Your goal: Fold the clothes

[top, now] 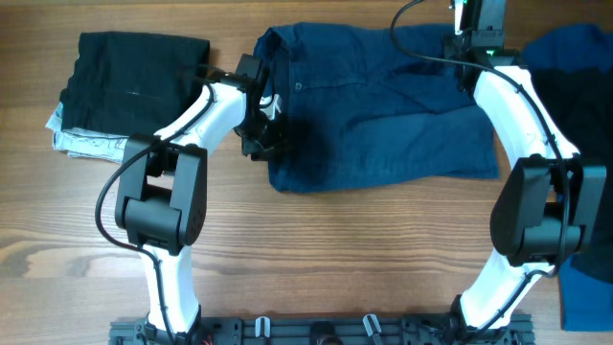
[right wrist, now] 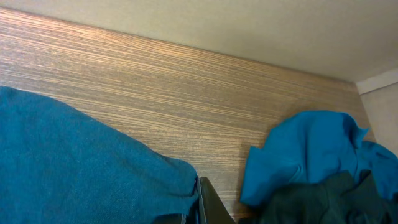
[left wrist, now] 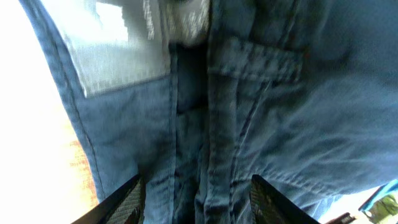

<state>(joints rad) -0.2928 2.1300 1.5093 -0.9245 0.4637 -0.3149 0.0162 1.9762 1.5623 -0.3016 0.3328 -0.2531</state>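
Wood-grain tabletop (top: 364,259) lies bare along its near edge. Past its middle the left gripper (top: 266,129) sits at the waistband end of the navy trousers (top: 383,115), which stretch lengthwise along the far edge. In the wrist view its fingers (left wrist: 127,202) stand apart with bunched denim between them; I cannot tell whether they press on it. At the far edge the right gripper (top: 466,48) is pressed together, seemingly pinching the leg end. A black garment (top: 134,77) rests folded on a pale patterned one (top: 86,144) at the far left corner, and royal blue cloth (top: 575,48) is at the far right. To fold well, the left should likely secure all waistband layers, lift low, and carry them toward the legs while the right holds the cloth taut, meeting edge on edge.
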